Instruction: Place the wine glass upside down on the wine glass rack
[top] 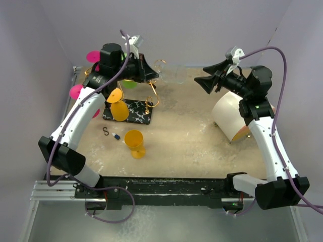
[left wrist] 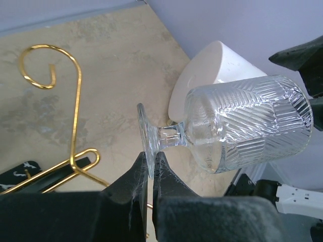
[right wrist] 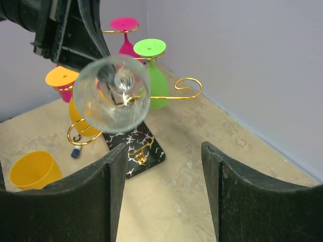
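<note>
Where jaws pinch its foot, the ribbed clear wine glass (left wrist: 242, 126) seems horizontal.

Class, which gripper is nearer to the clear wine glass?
Left. The left gripper pinches the clear wine glass by its foot, holding it sideways. The right gripper stands open, facing the bowl's end, apart from it.

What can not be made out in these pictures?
Top view: the left arm covers part of the gold wire rack with black marbled base.
Right wrist view: the clear ribbed wine glass hides the rack's middle.
Top view: the small blue object beside it is too small to name.
</note>
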